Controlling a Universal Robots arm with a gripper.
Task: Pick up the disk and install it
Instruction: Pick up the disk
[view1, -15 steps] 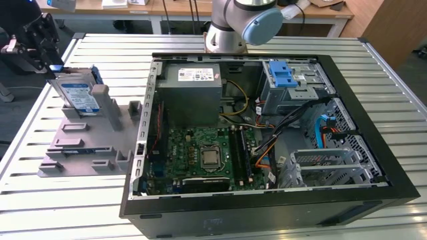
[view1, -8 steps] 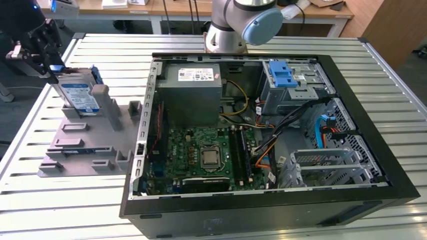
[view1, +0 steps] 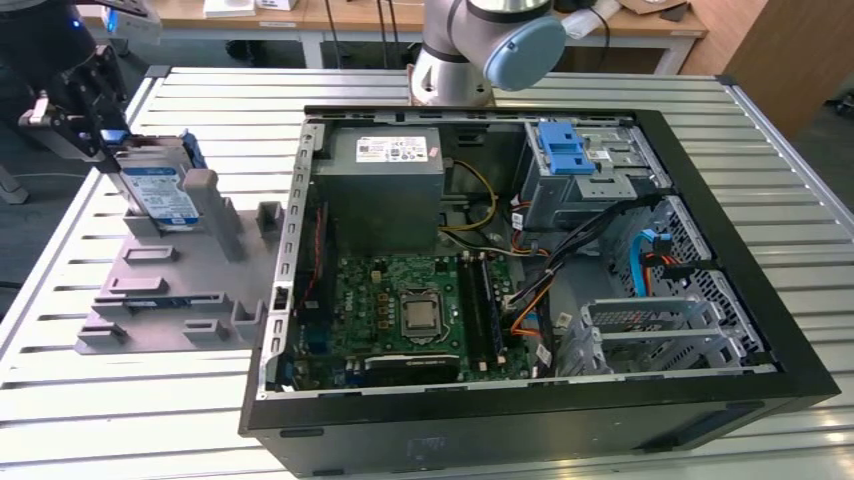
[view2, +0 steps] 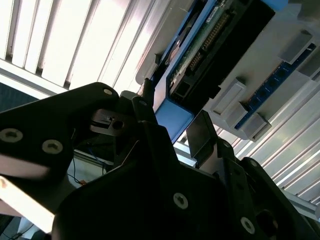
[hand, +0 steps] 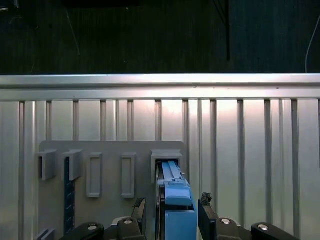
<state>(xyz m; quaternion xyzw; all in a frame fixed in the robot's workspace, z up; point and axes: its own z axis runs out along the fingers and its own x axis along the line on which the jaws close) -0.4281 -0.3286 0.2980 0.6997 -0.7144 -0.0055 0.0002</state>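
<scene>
The disk (view1: 160, 192) stands on edge in a slot of the grey holder (view1: 174, 290) at the exterior view's left. It is silver with a white-and-blue label and a blue frame. My gripper (view1: 110, 140) hangs right over its upper end. In the first wrist view the disk's blue edge (hand: 175, 202) lies between my two fingertips (hand: 139, 204), with a small gap on each side. The second wrist view shows the disk (view2: 200, 55) with its connector side, and my gripper (view2: 172, 117) open around its blue end.
An open computer case (view1: 747, 330) fills the middle and the exterior view's right, with a motherboard (view1: 407, 310), a grey power supply (view1: 380, 180) and a drive bay with a blue latch (view1: 566, 150). The arm's base (view1: 461, 50) stands behind it. The table (hand: 250, 150) is slatted metal.
</scene>
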